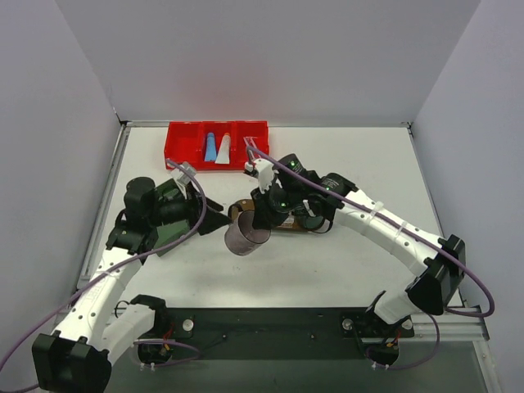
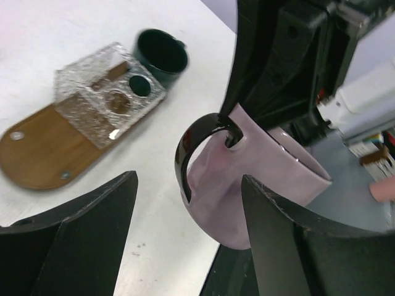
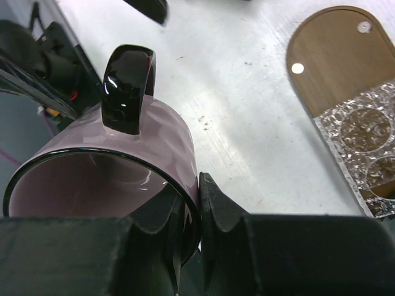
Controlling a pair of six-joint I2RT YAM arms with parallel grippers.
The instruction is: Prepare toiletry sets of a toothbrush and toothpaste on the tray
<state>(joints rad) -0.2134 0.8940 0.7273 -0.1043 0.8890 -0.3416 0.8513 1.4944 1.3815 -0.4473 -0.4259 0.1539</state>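
1. Top view: the right fingers are clamped on the rim of a purple mug, which is held tilted in the air with its mouth toward the right gripper. The left fingers stand spread just beside it, holding nothing. The blue tube and white tube lie side by side in the red bin, well beyond both sets of fingers. Their long axes run near to far, and the narrow ends seem to face the back wall. I cannot make out the toothbrushes. The tray is mostly hidden beneath the right arm.

2. Left wrist: the mug hangs between and just past the open left fingers, its handle out to the left. The tray is off to their left, its long axis slanting from lower left to upper right. It carries a clear textured holder, with a dark green cup beyond that.

3. Right wrist: the right fingers pinch the mug wall, handle up. The tray lies ahead and to the right, rounded end pointing away.

4. Judgement: no set is on the tray yet and the mug is the step in hand. Next it should be passed to the left fingers, then the tubes fetched.
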